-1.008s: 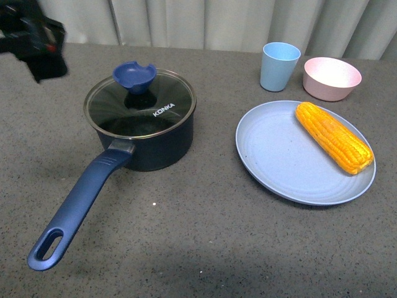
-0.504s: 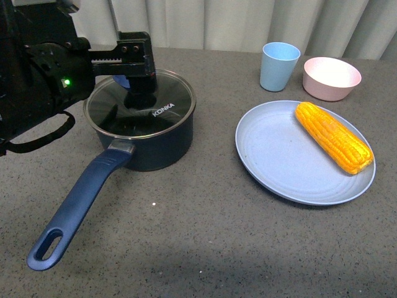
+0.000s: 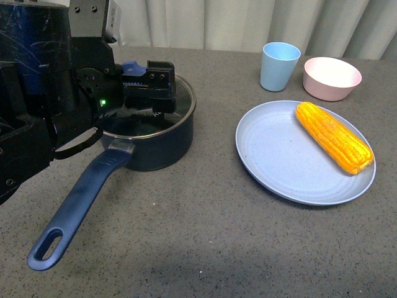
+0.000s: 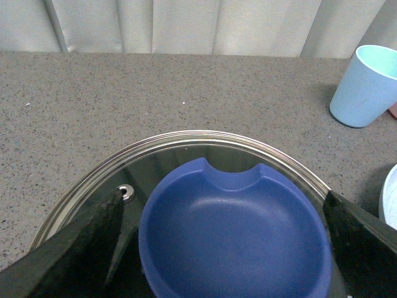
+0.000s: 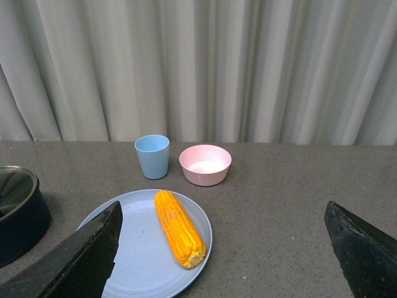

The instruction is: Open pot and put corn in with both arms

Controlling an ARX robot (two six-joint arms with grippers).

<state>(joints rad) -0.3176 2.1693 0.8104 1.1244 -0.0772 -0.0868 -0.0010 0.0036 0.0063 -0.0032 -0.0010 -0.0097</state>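
The navy pot (image 3: 162,144) stands left of centre with its long blue handle (image 3: 79,203) pointing toward the front edge. Its glass lid (image 4: 162,153) is on, and the blue knob (image 4: 236,233) fills the left wrist view. My left gripper (image 3: 146,84) is open, with one finger (image 4: 80,248) on each side of the knob and not touching it. The corn (image 3: 334,136) lies on a light blue plate (image 3: 273,155) at the right. My right gripper (image 5: 223,261) is open above the table, apart from the corn (image 5: 180,226). It is out of the front view.
A light blue cup (image 3: 280,65) and a pink bowl (image 3: 332,77) stand behind the plate near the curtain. The bulky black left arm (image 3: 43,99) hides the pot's left side. Grey tabletop lies between the pot and the plate.
My left arm has swung in from the far left and come down over the pot, bringing its open fingers around the lid's knob. Pot, corn and plate have not moved.
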